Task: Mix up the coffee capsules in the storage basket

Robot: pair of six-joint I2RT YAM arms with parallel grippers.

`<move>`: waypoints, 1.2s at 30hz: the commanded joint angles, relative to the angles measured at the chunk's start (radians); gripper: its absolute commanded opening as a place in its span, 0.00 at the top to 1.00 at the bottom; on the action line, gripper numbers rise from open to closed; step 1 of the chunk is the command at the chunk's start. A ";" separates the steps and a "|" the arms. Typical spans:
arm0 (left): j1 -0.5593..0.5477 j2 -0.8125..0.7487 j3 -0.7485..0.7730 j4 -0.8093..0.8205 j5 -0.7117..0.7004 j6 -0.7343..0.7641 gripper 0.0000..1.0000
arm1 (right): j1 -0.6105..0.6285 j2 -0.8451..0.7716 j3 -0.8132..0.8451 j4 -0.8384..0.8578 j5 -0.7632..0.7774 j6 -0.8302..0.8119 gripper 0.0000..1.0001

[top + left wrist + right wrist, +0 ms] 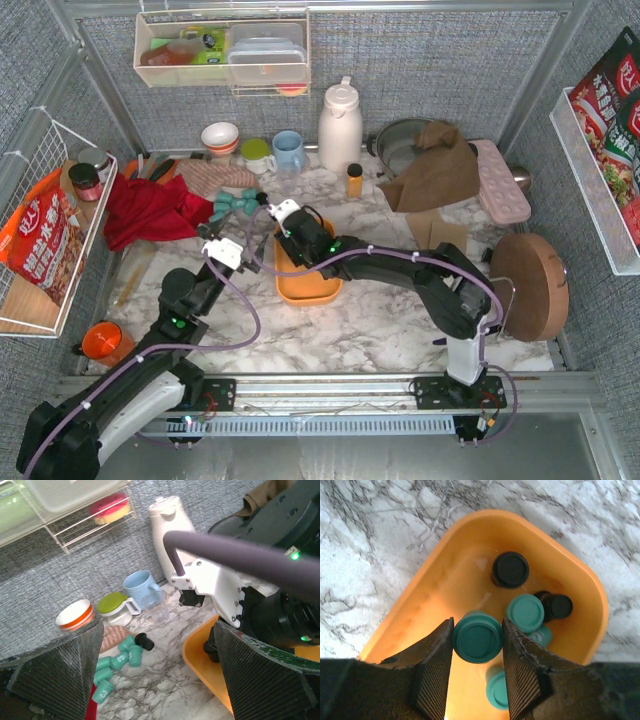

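Note:
The orange storage basket (312, 289) lies mid-table. In the right wrist view its rim (416, 581) surrounds two black capsules (510, 569) and several teal ones (525, 612). My right gripper (477, 645) is shut on a teal capsule (477, 639), held upright over the basket's inside; in the top view it (297, 238) is at the basket's far end. A cluster of teal capsules (117, 662) and one black capsule (145, 641) lie on the marble left of the basket (205, 667); the cluster also shows in the top view (237, 204). My left gripper (160, 680) is open and empty, just left of the basket (232, 242).
A red cloth (150, 210) lies left of the loose capsules. A blue mug (288, 150), a white thermos (340, 125), a small amber bottle (354, 180) and a brown cloth (435, 165) stand at the back. A round wooden board (530, 285) is at the right.

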 commanded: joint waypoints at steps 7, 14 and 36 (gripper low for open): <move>0.003 -0.049 -0.015 0.057 -0.145 -0.008 0.01 | -0.011 0.125 0.057 0.203 -0.016 -0.023 0.74; 0.004 -0.060 -0.017 0.058 -0.152 -0.009 0.01 | -0.025 0.175 0.088 0.232 0.014 -0.009 0.55; 0.008 -0.048 -0.025 0.058 -0.178 0.000 0.01 | -0.053 -0.067 -0.054 0.194 -0.045 0.053 0.34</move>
